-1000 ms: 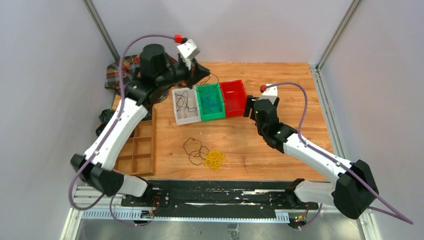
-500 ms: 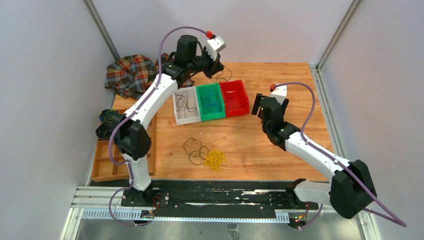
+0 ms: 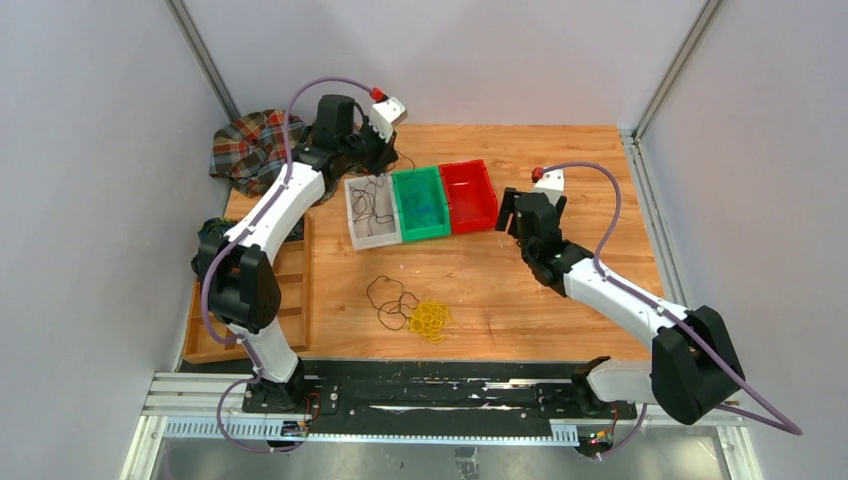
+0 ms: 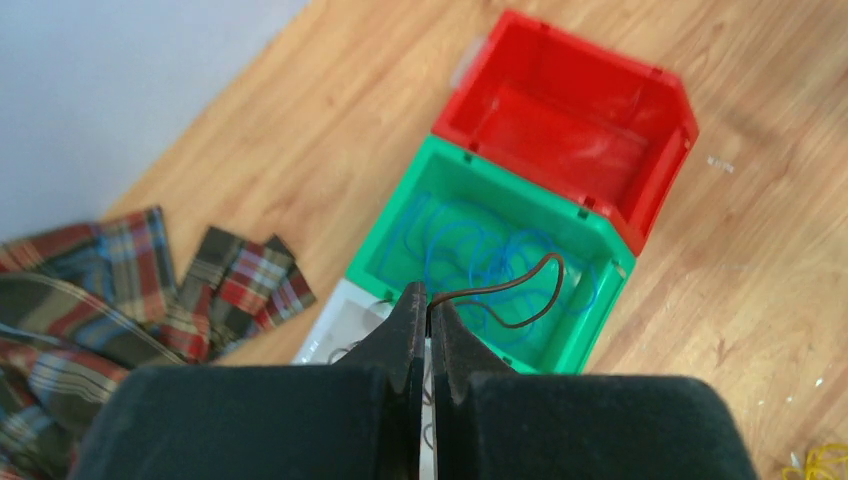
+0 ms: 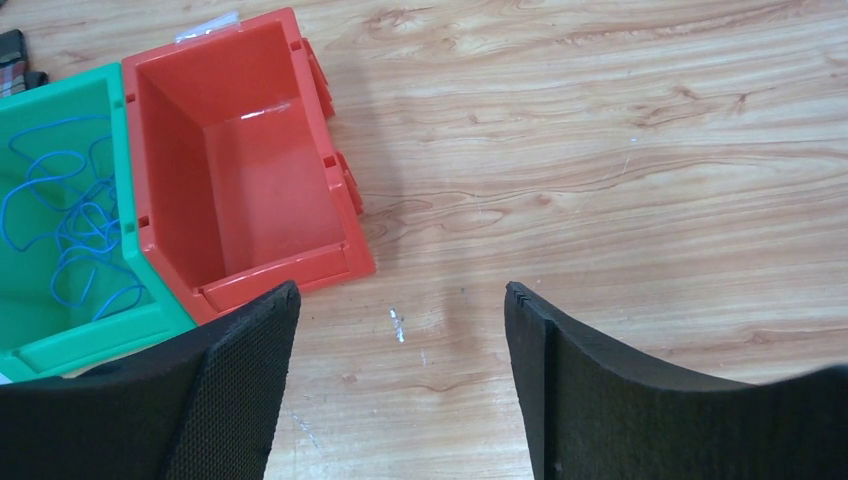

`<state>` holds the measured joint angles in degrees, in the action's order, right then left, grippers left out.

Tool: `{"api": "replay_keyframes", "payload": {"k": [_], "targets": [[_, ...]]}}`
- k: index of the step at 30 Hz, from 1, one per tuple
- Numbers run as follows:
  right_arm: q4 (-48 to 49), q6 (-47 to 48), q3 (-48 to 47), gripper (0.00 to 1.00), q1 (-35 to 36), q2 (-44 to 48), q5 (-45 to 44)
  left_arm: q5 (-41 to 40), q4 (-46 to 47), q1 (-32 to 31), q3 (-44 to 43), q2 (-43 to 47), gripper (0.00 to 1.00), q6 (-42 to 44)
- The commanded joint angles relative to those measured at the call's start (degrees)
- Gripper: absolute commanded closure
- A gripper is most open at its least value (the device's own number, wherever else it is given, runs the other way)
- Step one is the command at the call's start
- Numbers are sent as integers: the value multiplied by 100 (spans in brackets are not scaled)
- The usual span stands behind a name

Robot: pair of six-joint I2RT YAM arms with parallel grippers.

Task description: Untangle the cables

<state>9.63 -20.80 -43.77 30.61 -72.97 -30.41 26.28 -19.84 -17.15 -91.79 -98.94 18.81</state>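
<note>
Your wooden table [image 3: 600, 200] carries a row of white, green and red plastic bins [image 3: 425, 234] toward its far edge. Thin black and yellow cables [image 3: 428, 318] lie near its front edge.

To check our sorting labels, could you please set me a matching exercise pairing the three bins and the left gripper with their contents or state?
Things:
1. red bin
2. green bin
3. white bin
4. left gripper

States:
A. shut on a thin dark cable
B. black cables inside
C. empty
D. blue cable inside

Pairs: 1-C, 2-D, 3-B, 4-A
</note>
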Motion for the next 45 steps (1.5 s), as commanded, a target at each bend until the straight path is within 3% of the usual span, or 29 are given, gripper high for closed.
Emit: {"api": "replay_keyframes", "payload": {"k": [1,17,24,27,29,30,35,41,45], "targets": [[127,-148,-134,24,-64,89,63,-199,-24,61,333,-188,100,214],[-21,5,-270,23,-20,2,255,-736,845,377,1669,-170,99,827],[-25,220,-395,22,153,-2,166,-1684,913,348,1640,-472,98,1138],[-7,347,-433,19,237,103,240,-1978,1152,348,1752,-518,85,1309],[-71,403,-492,19,256,169,325,-1966,1148,346,1750,-490,61,1334],[-99,439,-519,19,271,195,340,-1904,1070,344,1708,-466,53,1360],[-158,504,-554,18,345,381,428,-1653,357,352,1332,-307,32,1588],[-299,562,-647,18,358,502,938,-913,-1355,362,763,-170,11,2419],[-338,682,-663,19,485,576,886,-722,-1954,366,541,42,5,2648]]}}
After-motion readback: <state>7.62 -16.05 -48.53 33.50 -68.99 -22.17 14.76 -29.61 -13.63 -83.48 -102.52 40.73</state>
